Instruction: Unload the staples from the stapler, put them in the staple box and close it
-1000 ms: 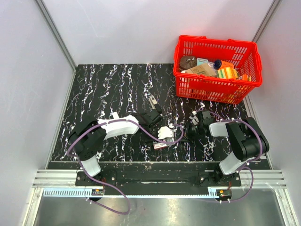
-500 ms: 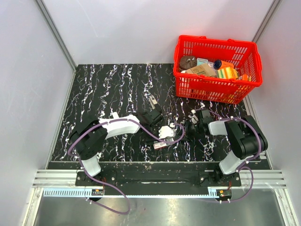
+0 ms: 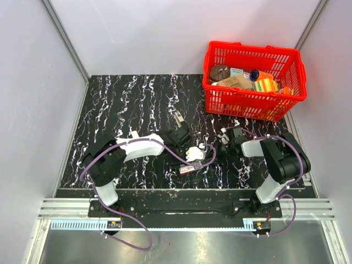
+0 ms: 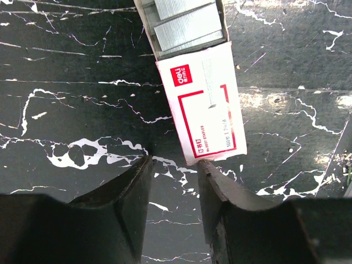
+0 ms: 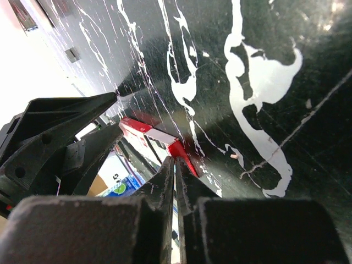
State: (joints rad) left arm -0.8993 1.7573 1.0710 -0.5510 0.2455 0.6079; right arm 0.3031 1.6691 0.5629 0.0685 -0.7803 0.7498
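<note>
Left tool: hanging released over the counter, well left of the red basket, fingers standing apart with nothing between them.
Stapler: lying ungripped on the counter, left of the basket's near-left corner.
Staple box: lying open and showing staples, left of the basket and nearer the arms.
Right tool: hovering clenched, grasping nothing, in front of the basket's left end.

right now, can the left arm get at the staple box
Probably yes. The staple box lies flat on the table just ahead of the left gripper, with nothing between them. Its jaws stand open, though perhaps too narrowly for the box's width, so they may need to widen.
</note>
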